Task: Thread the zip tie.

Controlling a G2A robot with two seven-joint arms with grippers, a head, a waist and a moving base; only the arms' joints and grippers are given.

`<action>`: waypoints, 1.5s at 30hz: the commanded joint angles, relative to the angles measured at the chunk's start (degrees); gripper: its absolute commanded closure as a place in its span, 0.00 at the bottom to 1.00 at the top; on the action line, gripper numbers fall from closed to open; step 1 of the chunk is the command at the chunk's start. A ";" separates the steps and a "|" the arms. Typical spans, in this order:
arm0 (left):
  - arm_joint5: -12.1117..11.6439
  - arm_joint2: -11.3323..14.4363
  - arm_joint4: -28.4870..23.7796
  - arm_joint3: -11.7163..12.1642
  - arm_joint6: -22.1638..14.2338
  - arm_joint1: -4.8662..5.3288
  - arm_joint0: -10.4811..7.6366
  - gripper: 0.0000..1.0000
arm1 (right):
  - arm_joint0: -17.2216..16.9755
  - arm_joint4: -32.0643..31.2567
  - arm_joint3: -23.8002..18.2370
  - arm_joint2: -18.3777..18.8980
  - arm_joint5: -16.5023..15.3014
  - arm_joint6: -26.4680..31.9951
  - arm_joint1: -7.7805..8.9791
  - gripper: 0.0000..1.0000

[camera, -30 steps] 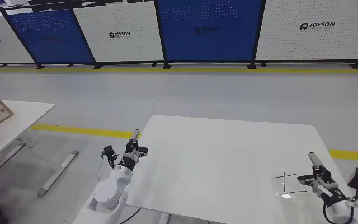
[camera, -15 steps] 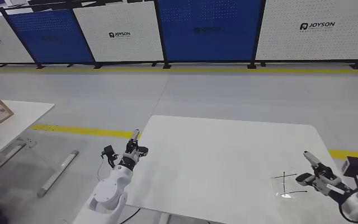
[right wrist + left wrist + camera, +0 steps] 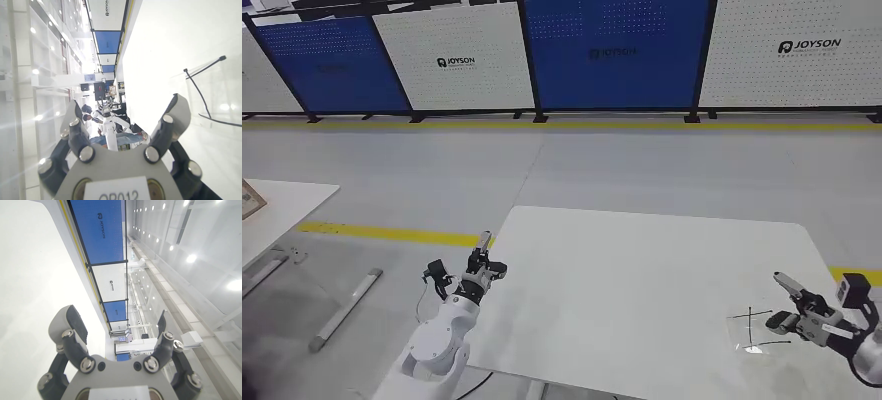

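Observation:
Three thin black zip ties (image 3: pixel 752 316) lie loose on a clear plastic sheet (image 3: pixel 747 330) near the white table's (image 3: pixel 642 270) front right corner. In the right wrist view, one zip tie (image 3: pixel 198 92) crosses another (image 3: pixel 206 66), and a third (image 3: pixel 221 121) lies closer. My right gripper (image 3: pixel 780 300) (image 3: pixel 126 108) hovers just right of them, open and holding nothing, its fingers pointing toward the ties. My left gripper (image 3: pixel 480 250) (image 3: pixel 117 321) stands open and without a load at the table's left edge, far from the ties.
The white table's far edge borders a grey floor with a yellow line (image 3: pixel 392 234). Blue and white pegboard panels (image 3: pixel 612 55) stand behind. Another white table (image 3: pixel 282 205) is off to the left.
My right arm has shifted only slightly, and its gripper has turned from pointing away to pointing left at the zip ties. The left arm has not moved.

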 commanded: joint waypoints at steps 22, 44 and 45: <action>0.00 0.00 0.00 0.00 0.00 0.00 0.00 0.00 | -4.49 0.64 2.59 6.19 -1.28 -1.62 1.51 0.00; 0.00 0.00 0.00 0.00 0.00 0.00 0.00 0.00 | -0.88 -5.99 11.13 7.22 -13.46 12.06 3.91 0.00; 0.00 0.00 0.00 0.00 0.00 0.00 0.00 0.00 | -0.22 -7.46 11.64 6.43 -13.19 10.97 3.97 0.00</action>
